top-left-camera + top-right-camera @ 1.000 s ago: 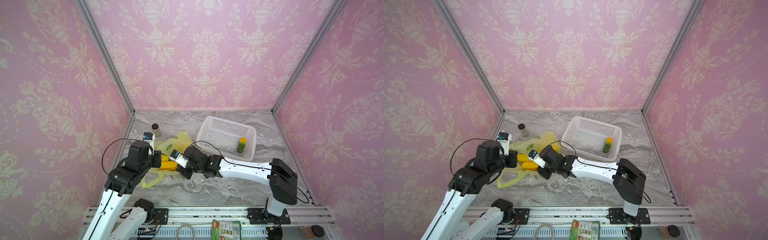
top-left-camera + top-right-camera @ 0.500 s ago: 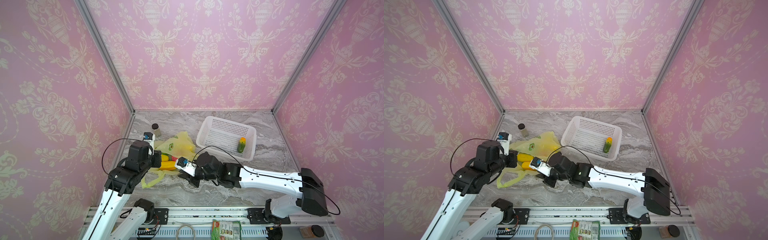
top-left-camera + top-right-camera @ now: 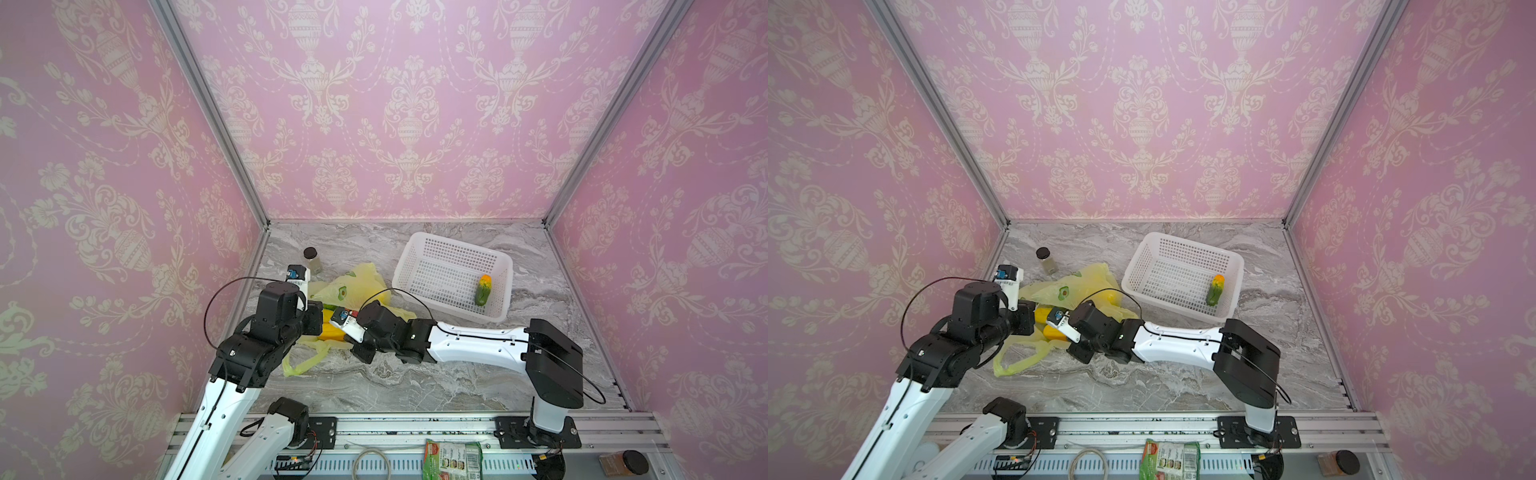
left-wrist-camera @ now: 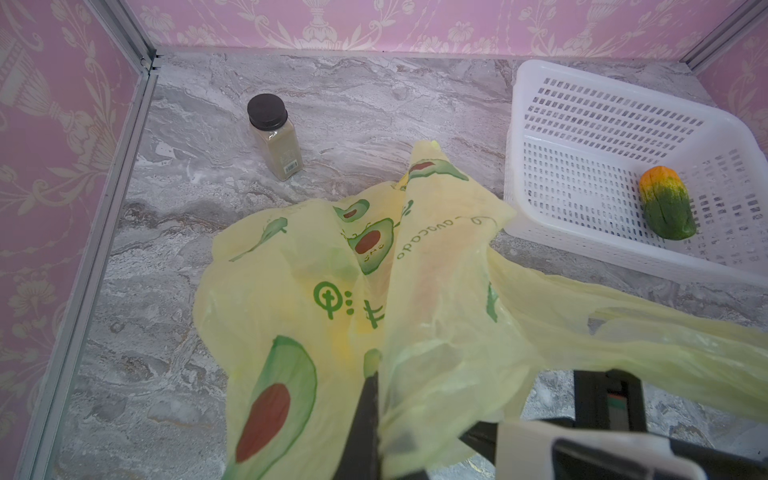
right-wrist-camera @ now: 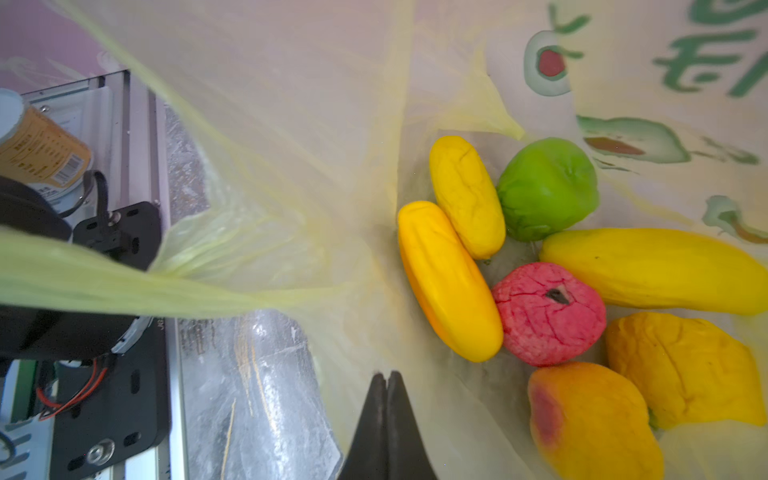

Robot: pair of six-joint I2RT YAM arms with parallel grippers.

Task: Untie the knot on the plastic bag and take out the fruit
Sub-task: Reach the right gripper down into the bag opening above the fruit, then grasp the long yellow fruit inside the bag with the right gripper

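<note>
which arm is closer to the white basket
Right. The right arm stretches along just in front of the basket; the left arm is on the far side of the bag, near the left wall.

Layout, seen from above.
Left of centre: bag (image 3: 353, 286); bottle (image 3: 311, 259) at its 10 o'clock, basket (image 3: 459, 243) just beside at 3 o'clock. In bag: fruit pile (image 5: 548, 311); in basket's 4 o'clock corner: single piece (image 3: 483, 289).
</note>
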